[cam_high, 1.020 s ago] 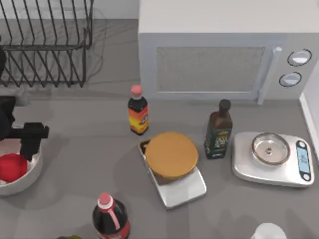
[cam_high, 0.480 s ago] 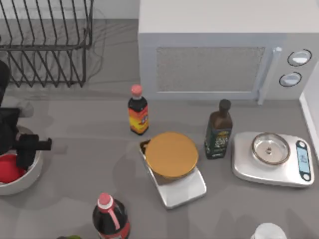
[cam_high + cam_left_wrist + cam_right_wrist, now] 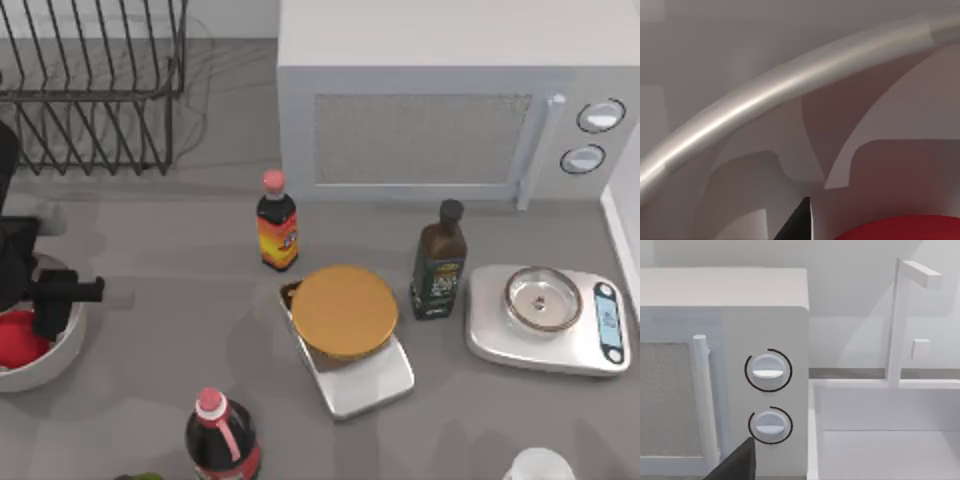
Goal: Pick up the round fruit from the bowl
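The left tool (image 3: pixel 40 305) hangs over the bowl (image 3: pixel 62 352) at the tabletop's (image 3: pixel 180 290) left edge, right above the fruit (image 3: pixel 18 338). Whether it is released or clenched on anything, I cannot tell: the dark arm covers the fingers from above, and the left wrist view gives just one dark fingertip (image 3: pixel 799 222) beside the fruit.

The risks, as I judge them: the ball is smooth and round, so an off-centre pinch could squirt it sideways up the glossy wall. The tool sits close to the rim (image 3: pixel 765 107), and a finger catching that rim could tip or drag the bowl off the near edge.

The fruit itself is plain bright red, unmarked, sitting low inside the white bowl, half hidden under the arm in the top view. The right tool (image 3: pixel 737 462) is parked facing the microwave (image 3: pixel 440 100) dials.
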